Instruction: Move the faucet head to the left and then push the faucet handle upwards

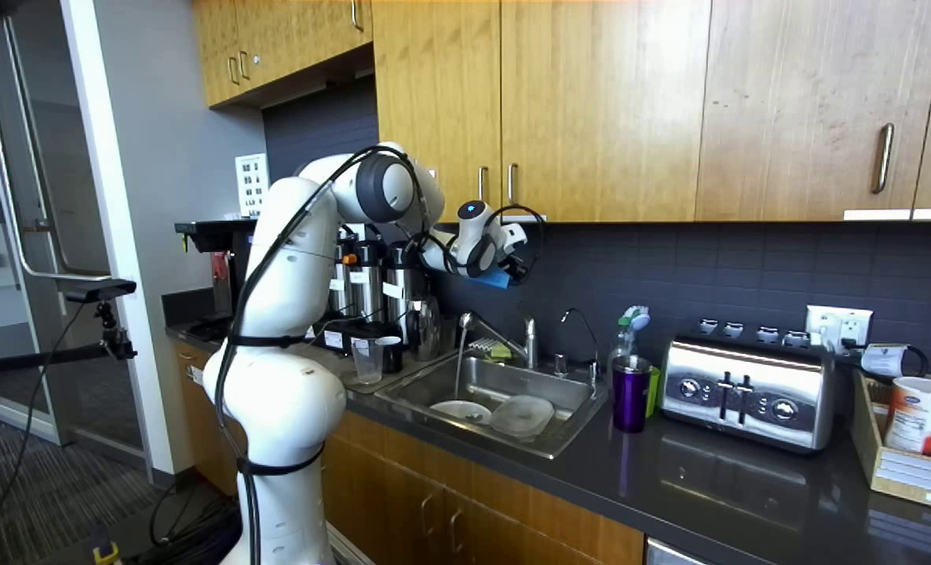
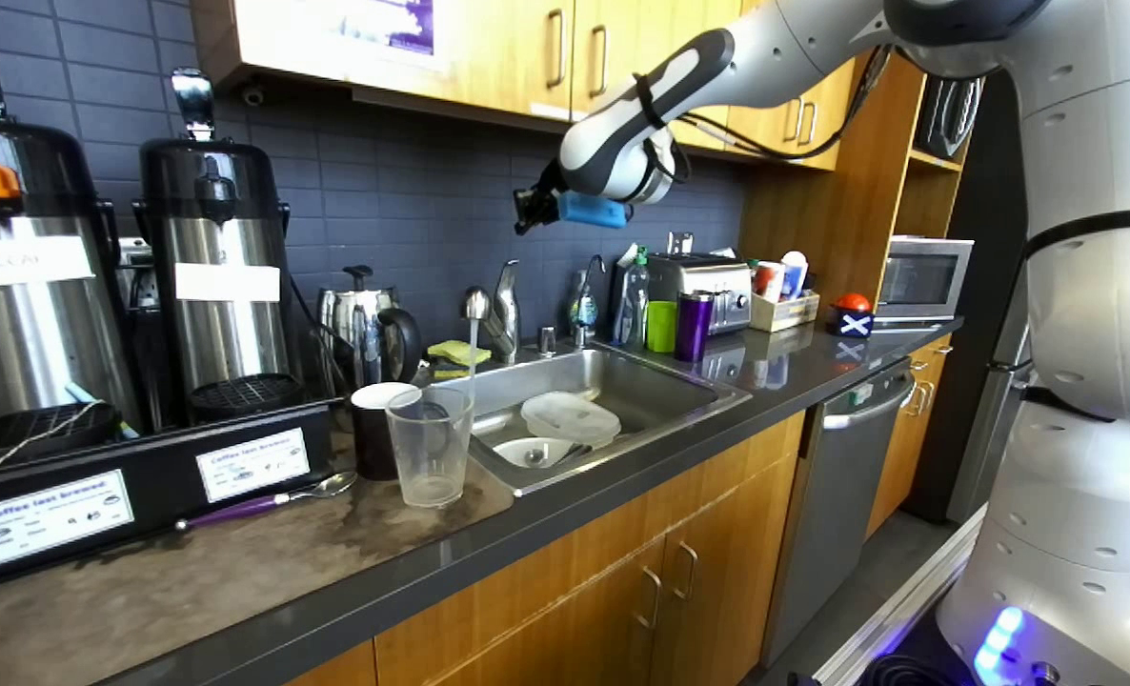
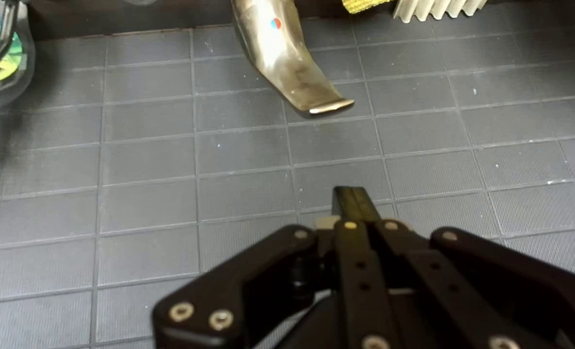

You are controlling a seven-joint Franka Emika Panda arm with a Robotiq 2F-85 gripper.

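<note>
The silvery faucet head (image 1: 466, 320) (image 2: 476, 303) sits at the end of the thin spout, over the sink's coffee-maker side. Water runs from it into the steel sink basin (image 1: 410, 386) (image 2: 655, 376). The faucet handle (image 1: 530, 328) (image 2: 507, 286) rises from the faucet body. It shows large in the upside-down wrist view (image 3: 287, 58), with a red-blue dot. The faucet head is out of the wrist view. My gripper (image 1: 520, 272) (image 2: 521, 227) hangs in the air above the handle, apart from it. Its fingertips (image 3: 355, 203) meet with nothing between them.
A purple cup (image 1: 630, 394) (image 2: 694, 326), soap bottle (image 2: 633, 297) and toaster (image 1: 748, 388) stand beside the sink. A clear plastic cup (image 1: 368, 359) (image 2: 432, 448) and coffee dispensers (image 2: 217, 286) stand on its opposite side. Cabinets (image 1: 599, 110) hang above the arm; a tiled wall (image 3: 147, 160) is behind.
</note>
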